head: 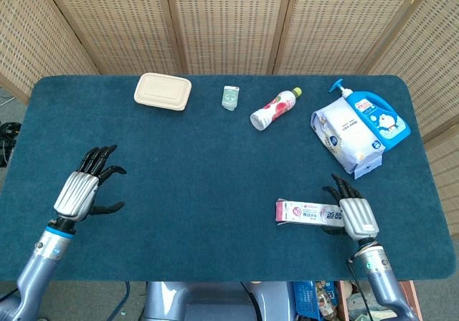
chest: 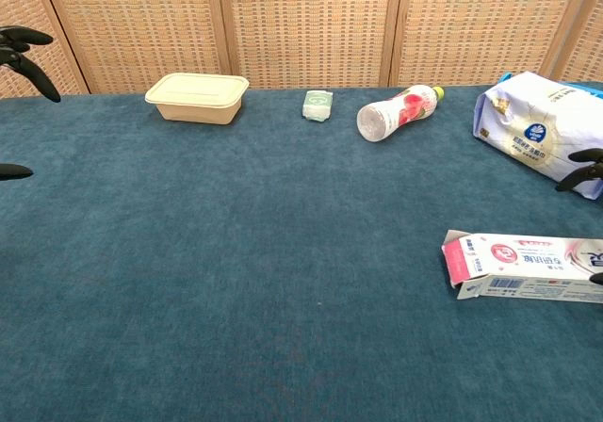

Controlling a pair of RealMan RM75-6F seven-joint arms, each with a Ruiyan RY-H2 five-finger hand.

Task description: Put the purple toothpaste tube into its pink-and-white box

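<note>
Worktop (head: 215, 185) fills the frame, screen panels (head: 229, 20) behind it. Back row in the upper part, left to right: lidded container (head: 163, 91), small packet (head: 229, 97), bottle (head: 275, 109) lying on its side. Upper right: pouch (head: 346, 134) lying flat, pump bottle (head: 378, 118) touching its right side. Lower right: box (head: 308, 212) flat on the worktop, open end pointing left, right hand (head: 353, 213) at its right end, fingers spread. Lower left: left hand (head: 80, 190), fingers apart, well away from everything. Centre of worktop separates the two hands.
</note>
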